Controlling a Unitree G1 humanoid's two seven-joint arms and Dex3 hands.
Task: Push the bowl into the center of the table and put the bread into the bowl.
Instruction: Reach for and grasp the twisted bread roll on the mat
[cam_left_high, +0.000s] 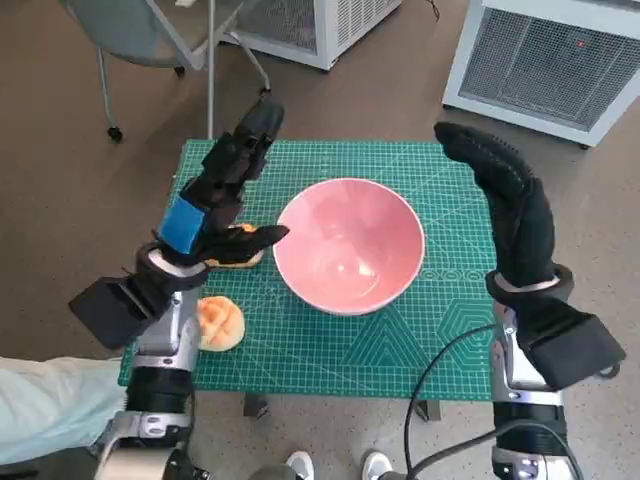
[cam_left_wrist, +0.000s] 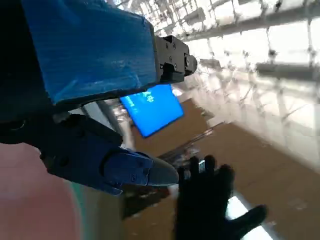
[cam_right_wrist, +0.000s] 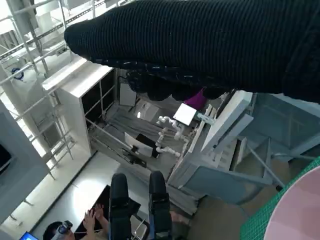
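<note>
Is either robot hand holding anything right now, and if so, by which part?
Nothing is held. The left hand hovers open above one bread, the right hand is open beside the bowl, and another bread lies untouched.

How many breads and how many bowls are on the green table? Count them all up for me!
Round orange-tan bread rolls: 2, one near the table's front edge and one partly under the left hand
Pink round bowls: 1
Total: 3 things on the green cutting mat
</note>
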